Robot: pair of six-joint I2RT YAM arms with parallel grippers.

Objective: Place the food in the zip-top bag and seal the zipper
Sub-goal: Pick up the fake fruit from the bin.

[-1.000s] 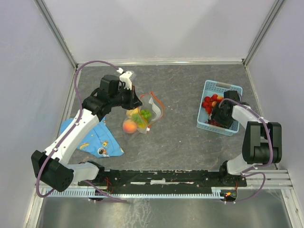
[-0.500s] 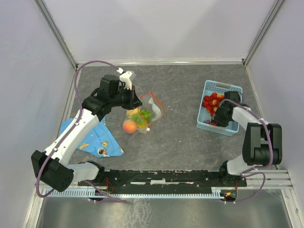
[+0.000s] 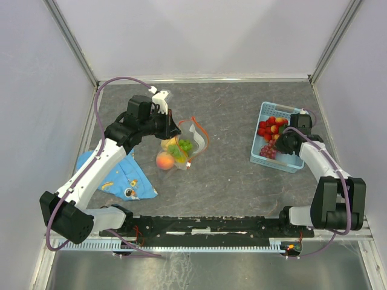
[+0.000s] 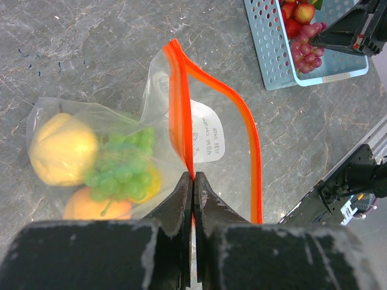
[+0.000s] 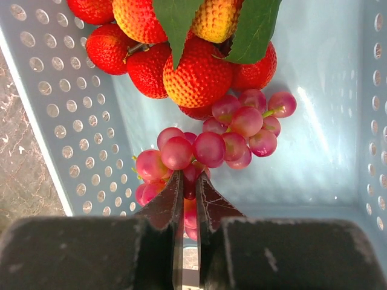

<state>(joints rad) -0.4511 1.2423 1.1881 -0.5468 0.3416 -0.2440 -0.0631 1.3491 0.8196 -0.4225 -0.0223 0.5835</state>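
One bunch of purple grapes [image 5: 211, 148] lies on the floor of the basket [image 5: 91, 151], just under the strawberries [image 5: 199, 75]. As a toy cluster it is probably light, with smooth, loosely strung beads, so a pinch on a single bead could slip. The stem, or the knot where the beads crowd together, looks the surer hold. The right tool [image 5: 189, 181] sits at the bunch's near end, its jaws drawn narrow with a bead or two caught between them; as far as this view shows, it has a grip.

Well apart across the table [image 3: 230, 175] lies the bag [image 4: 205, 139], with a lemon [image 4: 63, 148] and green grapes [image 4: 121, 172] showing through its wall. The bag is thin, crinkly and limp. Its mouth gapes only because the left tool [image 4: 193, 181] is clamped on the zipper [image 4: 181, 103], holding one lip up while the other sags outward.
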